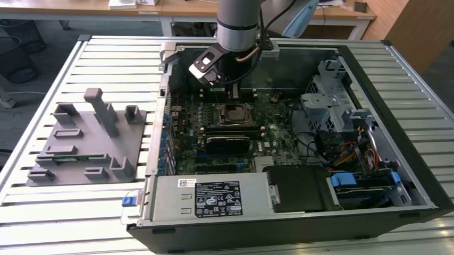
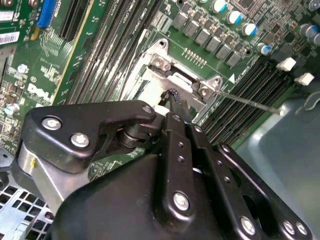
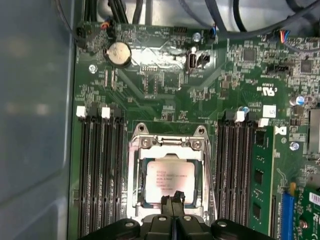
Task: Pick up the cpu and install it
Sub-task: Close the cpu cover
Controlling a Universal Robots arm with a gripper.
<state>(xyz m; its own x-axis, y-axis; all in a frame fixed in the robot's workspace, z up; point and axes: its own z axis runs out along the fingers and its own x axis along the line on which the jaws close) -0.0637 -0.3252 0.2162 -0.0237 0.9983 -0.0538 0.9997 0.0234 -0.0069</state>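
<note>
The gripper (image 3: 173,200), closed with nothing held, points at the cpu (image 3: 169,180) lying in the socket (image 3: 136,165).

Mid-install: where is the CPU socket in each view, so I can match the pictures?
Exterior view: CPU socket, centre of the motherboard.
First wrist view: CPU socket framing the cpu, just beyond the gripper.
Second wrist view: CPU socket just beyond the gripper.
Shared landmark: black memory slots alongside it.
</note>
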